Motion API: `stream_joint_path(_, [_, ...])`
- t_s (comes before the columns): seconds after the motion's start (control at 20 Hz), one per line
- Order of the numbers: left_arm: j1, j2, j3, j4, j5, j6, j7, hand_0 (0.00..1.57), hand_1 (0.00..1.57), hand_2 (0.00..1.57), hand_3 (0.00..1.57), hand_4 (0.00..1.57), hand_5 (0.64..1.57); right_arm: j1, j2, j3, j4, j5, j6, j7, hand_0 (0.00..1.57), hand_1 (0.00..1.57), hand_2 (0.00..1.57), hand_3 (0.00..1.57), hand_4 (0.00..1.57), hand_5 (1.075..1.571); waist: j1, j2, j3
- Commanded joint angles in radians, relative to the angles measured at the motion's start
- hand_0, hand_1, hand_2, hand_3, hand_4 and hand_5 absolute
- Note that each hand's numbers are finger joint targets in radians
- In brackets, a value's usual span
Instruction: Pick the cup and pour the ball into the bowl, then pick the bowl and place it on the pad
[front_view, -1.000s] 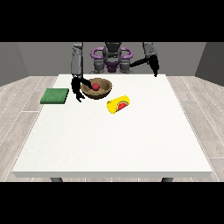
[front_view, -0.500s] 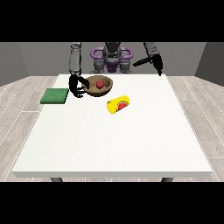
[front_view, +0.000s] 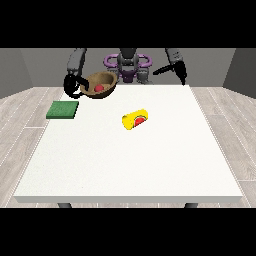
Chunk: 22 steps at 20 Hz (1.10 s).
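A humanoid robot stands at the far side of a large white table, both arms reaching out over it.

The hand at the view's left is black and has its fingers curled around the near-left rim of a brown bowl. The bowl is held up off the table and tilted, its opening turned toward the camera. 1 red ball sits inside the bowl, just beside that hand's fingers.

Below and slightly outward from that hand, a flat green pad lies on the table near its left edge, apart from the bowl.

A yellow cup with a red mark lies on its side on the table, well apart from both hands, nearer the camera than either.

The hand at the view's right is raised above the table's far edge, holding nothing, its fingers pointing down, only one stretched inward toward the robot's middle.
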<state>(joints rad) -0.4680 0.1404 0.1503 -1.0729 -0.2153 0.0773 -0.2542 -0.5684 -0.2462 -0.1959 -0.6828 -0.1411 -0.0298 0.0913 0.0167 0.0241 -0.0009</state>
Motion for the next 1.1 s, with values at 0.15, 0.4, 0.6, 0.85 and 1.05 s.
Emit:
stream_joint_path(0.15, [-0.025, 0.001, 0.010, -0.012, -0.005, 0.048, -0.061, 0.00, 0.00, 0.00, 0.00, 0.00, 1.569, -0.031, -0.142, -0.112, -0.004, -0.095, 0.111, -0.023, 1.57, 1.57, 1.57, 1.57, 1.06, 1.560, -0.015, 0.114, 0.0011])
stream_joint_path(0.4, [0.001, -0.064, -0.038, -0.068, -0.023, 0.088, -0.116, 0.00, 0.00, 0.00, 0.00, 0.00, 1.565, -0.014, -0.252, -0.198, 0.070, -0.166, 0.242, -0.089, 1.57, 1.57, 1.57, 1.57, 1.06, 1.562, 0.020, 0.209, 0.0019])
stream_joint_path(0.6, [-0.043, -0.069, -0.044, -0.067, -0.051, 0.139, -0.127, 0.00, 0.00, 0.00, 0.00, 0.00, 1.565, -0.049, -0.330, -0.224, 0.104, -0.184, 0.300, -0.080, 1.57, 1.57, 1.57, 1.57, 1.06, 1.562, 0.011, 0.262, 0.0017])
stream_joint_path(0.85, [-0.108, -0.096, -0.134, -0.244, -0.099, 0.138, -0.011, 0.00, 0.00, 0.00, 0.00, 0.00, 1.564, -0.054, -0.402, -0.266, 0.214, -0.175, 0.344, -0.231, 1.57, 1.57, 1.57, 1.44, 1.03, 1.563, 0.073, 0.375, 0.0038])
stream_joint_path(1.05, [-0.088, -0.052, -0.108, -0.332, -0.095, 0.138, -0.011, 0.00, 0.00, 0.00, 0.00, 0.00, 1.563, -0.031, -0.484, -0.280, 0.243, -0.158, 0.408, -0.345, 1.57, 1.57, 1.57, 0.35, 1.02, 1.569, 0.057, 0.455, 0.0043])
